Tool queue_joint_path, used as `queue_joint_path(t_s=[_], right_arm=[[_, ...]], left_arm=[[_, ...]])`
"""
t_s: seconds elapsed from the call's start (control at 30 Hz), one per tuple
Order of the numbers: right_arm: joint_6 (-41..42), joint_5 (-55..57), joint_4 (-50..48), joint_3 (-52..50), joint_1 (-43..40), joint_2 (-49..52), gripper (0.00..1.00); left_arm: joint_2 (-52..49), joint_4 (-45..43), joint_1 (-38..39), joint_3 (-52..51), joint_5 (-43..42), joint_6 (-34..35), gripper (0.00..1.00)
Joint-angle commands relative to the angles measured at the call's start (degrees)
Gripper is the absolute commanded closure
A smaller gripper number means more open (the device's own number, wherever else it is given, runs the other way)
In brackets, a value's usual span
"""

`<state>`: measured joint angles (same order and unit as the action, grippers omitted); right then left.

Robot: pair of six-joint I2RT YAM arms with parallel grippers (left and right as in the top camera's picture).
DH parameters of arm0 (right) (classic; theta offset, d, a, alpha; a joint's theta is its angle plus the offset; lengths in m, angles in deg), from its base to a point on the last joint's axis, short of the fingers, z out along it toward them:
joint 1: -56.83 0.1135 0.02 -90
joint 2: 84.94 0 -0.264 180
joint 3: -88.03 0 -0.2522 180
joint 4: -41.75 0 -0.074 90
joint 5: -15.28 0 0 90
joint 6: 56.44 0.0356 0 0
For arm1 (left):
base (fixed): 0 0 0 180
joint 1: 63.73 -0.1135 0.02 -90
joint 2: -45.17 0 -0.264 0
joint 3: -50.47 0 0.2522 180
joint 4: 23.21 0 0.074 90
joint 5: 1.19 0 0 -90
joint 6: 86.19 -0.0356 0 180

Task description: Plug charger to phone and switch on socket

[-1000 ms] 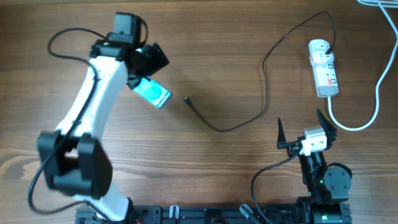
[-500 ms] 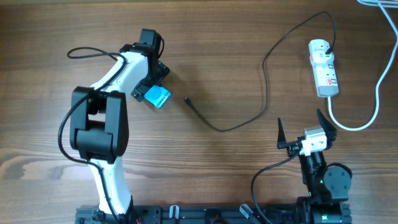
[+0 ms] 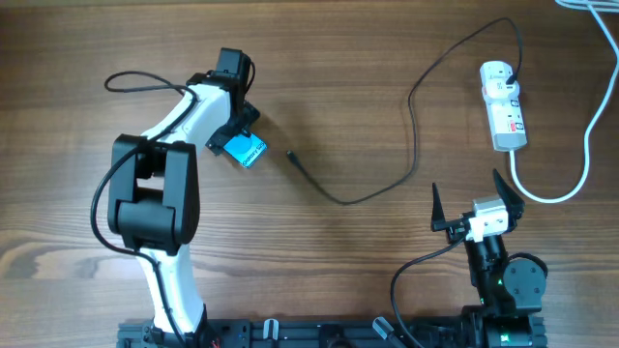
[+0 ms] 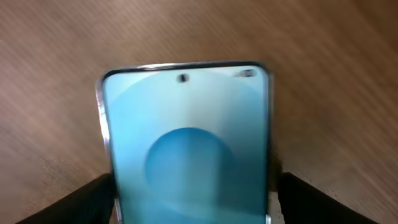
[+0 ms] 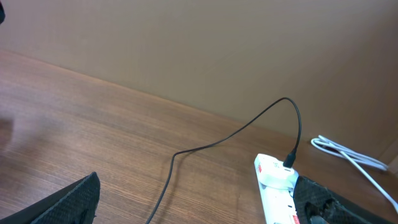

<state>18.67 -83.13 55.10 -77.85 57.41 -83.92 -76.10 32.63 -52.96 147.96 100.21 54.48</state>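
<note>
closes in on the phone [image 3: 246,151] at its two long edges with the jaws of the left gripper [image 4: 193,202], turquoise face up. holds the jaws of the right gripper [image 3: 471,200] spread wide, well apart from the phone. shows the charger [image 3: 411,116] with its plug tip [image 3: 291,154] lying near the phone without touching it, and the socket [image 3: 503,118] far from the phone.

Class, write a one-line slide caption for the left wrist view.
Left gripper with a finger on either side of the turquoise phone, which lies face up on the wooden table.
</note>
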Motion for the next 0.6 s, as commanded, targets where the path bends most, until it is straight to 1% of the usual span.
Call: queue_joint_path(t_s=[0.0,0.07,0.17,0.23,0.47,0.5,0.53,0.57], right_arm=[[-0.09,-0.63,-0.24,-0.07,-0.24,-0.22,0.00],[-0.09,-0.63,-0.22,-0.07,-0.24,-0.22,0.00],[-0.09,-0.63,-0.24,-0.07,-0.24,-0.22,0.00],[-0.11,-0.63,-0.24,-0.07,-0.24,-0.22,0.00],[0.07,-0.94,-0.39,-0.07,-0.24,-0.22,0.00],[0.31,-4.70,-0.57,-0.07,-0.24,-0.22,0.00],[3.54,-13.05,-1.62,-0.07,-0.24,-0.22,0.00],[9.79,-24.04,-1.62,-0.07,-0.24,-0.22,0.00]], left_arm=[[-1.42,-2.29,0.00,-1.88,-12.13,-5.73,0.17],[-1.42,-1.27,0.00,-1.88,-14.78,-7.28,0.17],[-1.42,-0.76,0.00,-1.92,-14.78,-8.09,0.17],[-1.42,-0.76,0.00,-1.95,-14.78,-8.04,0.13],[-1.42,-0.74,0.00,-1.97,-14.78,-8.09,0.11],[-1.42,-0.74,0.00,-1.97,-14.78,-8.09,0.09],[-1.42,-1.01,0.00,-1.97,-14.78,-8.09,0.00],[-1.42,-1.22,0.00,-1.97,-14.78,-8.09,0.00]])
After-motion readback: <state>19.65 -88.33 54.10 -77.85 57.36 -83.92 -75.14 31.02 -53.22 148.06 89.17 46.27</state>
